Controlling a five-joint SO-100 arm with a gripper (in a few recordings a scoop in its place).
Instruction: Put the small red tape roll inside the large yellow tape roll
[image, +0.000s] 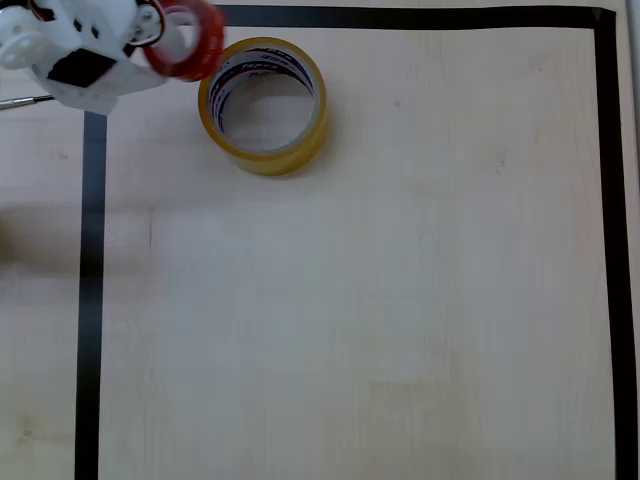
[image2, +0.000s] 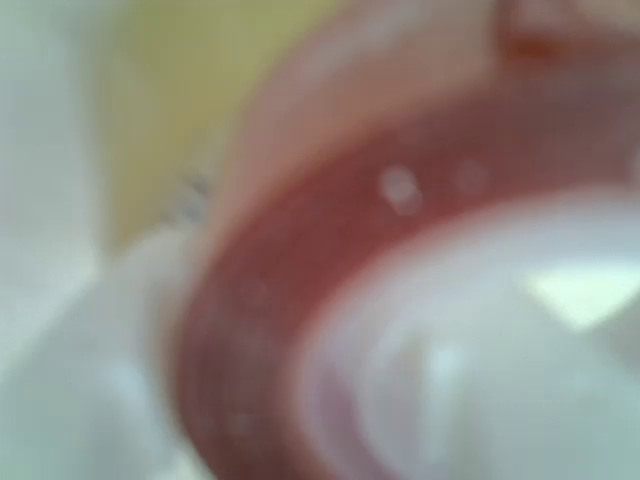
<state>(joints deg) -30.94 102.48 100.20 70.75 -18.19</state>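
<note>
Small red tape roll (image: 190, 40): glossy translucent red ring, white core, upper left of the overhead view, clamped in the white gripper (image: 160, 35), tilted, beside the large yellow tape roll (image: 264, 105). Wrist view: blurred red band (image2: 300, 270) close up, yellow behind.

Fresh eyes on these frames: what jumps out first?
In the overhead view, the small red tape roll sits at the top left, held in the white tool just left of the large yellow tape roll. The yellow roll lies flat on the pale wooden table, its middle empty, inside a black tape border. The wrist view is a red blur at close range.
</note>
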